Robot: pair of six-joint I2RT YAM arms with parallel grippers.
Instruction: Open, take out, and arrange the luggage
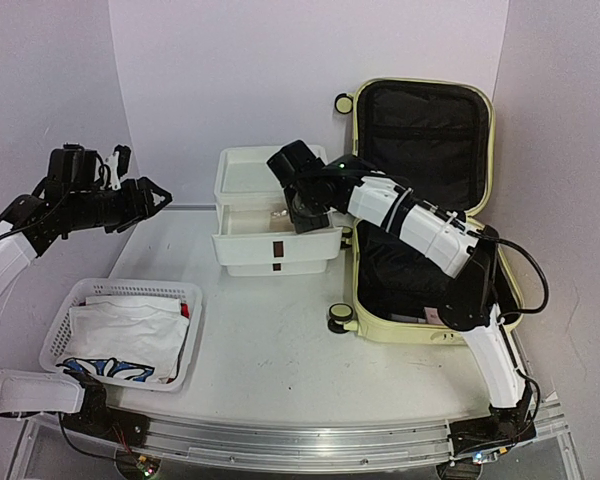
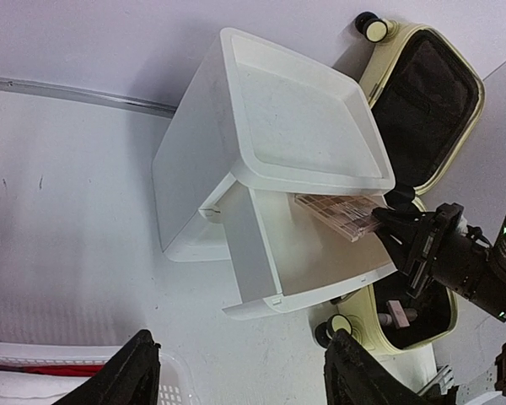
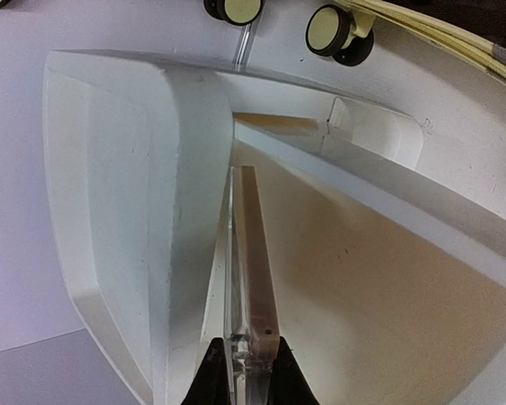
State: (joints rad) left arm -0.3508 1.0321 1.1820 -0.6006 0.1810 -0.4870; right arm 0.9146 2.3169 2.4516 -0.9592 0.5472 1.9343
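Partly cropped — clear case [image 3: 251,253] in right gripper [image 3: 246,375].

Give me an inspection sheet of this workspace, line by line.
Surface: white table, no spills seen.
Job's things: suitcase lies open at the right, lid raised toward the back wall, black lining showing; a small pale item sits in its lower half.
Clutter: drawer box with its drawer pulled out; basket at front left holding a white garment.
Grippers: right gripper shut on a flat clear case at the open drawer; left gripper open, holding nothing, above the table's left side.
Cables: black cable loops beside the right arm, over the suitcase.
Surroundings: plain pale walls; nothing else seen.
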